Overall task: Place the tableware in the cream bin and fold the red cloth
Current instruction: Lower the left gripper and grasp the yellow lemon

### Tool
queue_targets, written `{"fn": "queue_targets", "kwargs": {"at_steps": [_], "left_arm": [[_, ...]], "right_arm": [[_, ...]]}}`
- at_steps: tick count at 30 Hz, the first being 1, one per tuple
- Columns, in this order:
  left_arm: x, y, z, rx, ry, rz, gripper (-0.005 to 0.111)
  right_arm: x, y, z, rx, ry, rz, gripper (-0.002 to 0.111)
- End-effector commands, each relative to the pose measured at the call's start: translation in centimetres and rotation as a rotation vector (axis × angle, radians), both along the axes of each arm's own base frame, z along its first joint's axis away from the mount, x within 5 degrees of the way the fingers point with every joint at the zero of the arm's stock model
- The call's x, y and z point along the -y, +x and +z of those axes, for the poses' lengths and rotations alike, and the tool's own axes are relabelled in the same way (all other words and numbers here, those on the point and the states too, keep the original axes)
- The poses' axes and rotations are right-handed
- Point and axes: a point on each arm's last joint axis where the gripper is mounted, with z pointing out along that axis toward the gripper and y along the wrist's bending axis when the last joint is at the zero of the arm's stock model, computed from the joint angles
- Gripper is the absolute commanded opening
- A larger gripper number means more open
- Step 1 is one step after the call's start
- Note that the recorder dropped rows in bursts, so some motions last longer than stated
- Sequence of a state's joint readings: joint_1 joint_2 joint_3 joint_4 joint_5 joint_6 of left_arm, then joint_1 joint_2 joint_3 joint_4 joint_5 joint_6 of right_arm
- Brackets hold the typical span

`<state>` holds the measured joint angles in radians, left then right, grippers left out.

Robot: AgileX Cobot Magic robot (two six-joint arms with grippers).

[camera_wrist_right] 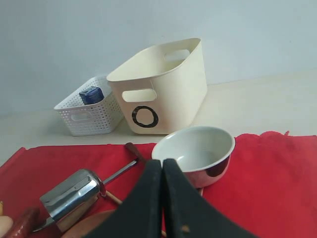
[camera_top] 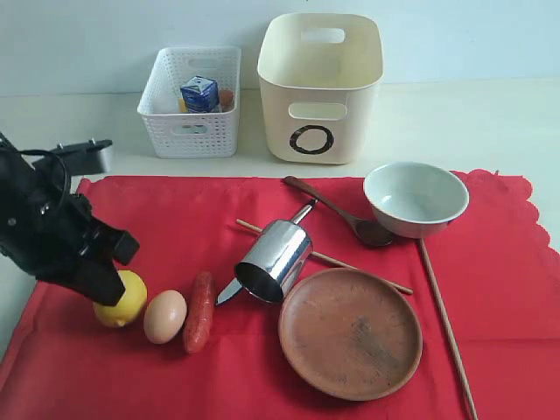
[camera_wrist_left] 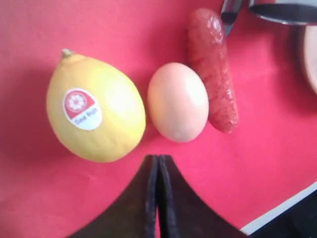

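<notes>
**Both grippers pinched closed, tableware lying on the cloth**

The left gripper (camera_wrist_left: 157,164) is hanging with its fingers pressed together, gripping nothing, just beside the lemon (camera_wrist_left: 94,109); the egg (camera_wrist_left: 177,101) and sausage (camera_wrist_left: 214,69) are lying next along. The right gripper (camera_wrist_right: 163,167) is likewise pinched closed and empty, near the bowl (camera_top: 416,199). The plate (camera_top: 350,332), cup (camera_top: 273,261), spoon (camera_top: 337,206), knife (camera_top: 229,291) and chopsticks (camera_top: 446,324) are all lying on the red cloth (camera_top: 175,219). The cream bin (camera_top: 319,87) is standing behind it, beside the white basket (camera_top: 190,102).

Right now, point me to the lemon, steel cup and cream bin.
lemon (camera_wrist_left: 106,106), left wrist view, middle of its skin
steel cup (camera_top: 278,256), exterior view, its side wall
cream bin (camera_top: 350,131), exterior view, front wall
</notes>
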<state>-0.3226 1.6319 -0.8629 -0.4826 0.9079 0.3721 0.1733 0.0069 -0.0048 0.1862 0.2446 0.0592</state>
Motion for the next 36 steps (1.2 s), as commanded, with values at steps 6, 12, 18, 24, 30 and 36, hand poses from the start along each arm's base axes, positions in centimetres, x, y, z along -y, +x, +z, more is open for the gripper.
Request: {"fn": "queue_targets", "kwargs": {"at_steps": [6, 12, 18, 24, 30, 36], "left_arm": [[0.5, -0.7, -0.2, 0.042, 0.029, -0.068, 0.016], [0.6, 0.3, 0.2, 0.117, 0.035, -0.059, 0.056], [0.3, 1.0, 0.2, 0.199, 0.063, -0.064, 0.071], [0.3, 1.4, 0.2, 0.236, 0.067, -0.054, 0.071], [0.4, 1.7, -1.9, 0.178, 0.099, -0.071, 0.071], [0.4, 1.9, -4.7, 0.085, 0.139, -0.073, 0.068]], "right_arm": [[0.0, 0.0, -0.1, 0.008, -0.006, 0.000, 0.000], [0.0, 0.0, -0.1, 0.008, -0.006, 0.000, 0.000], [0.0, 0.0, -0.1, 0.008, -0.006, 0.000, 0.000], [0.0, 0.0, -0.1, 0.008, -0.006, 0.000, 0.000], [0.0, 0.0, -0.1, 0.008, -0.006, 0.000, 0.000], [0.0, 0.0, -0.1, 0.008, -0.006, 0.000, 0.000]]}}
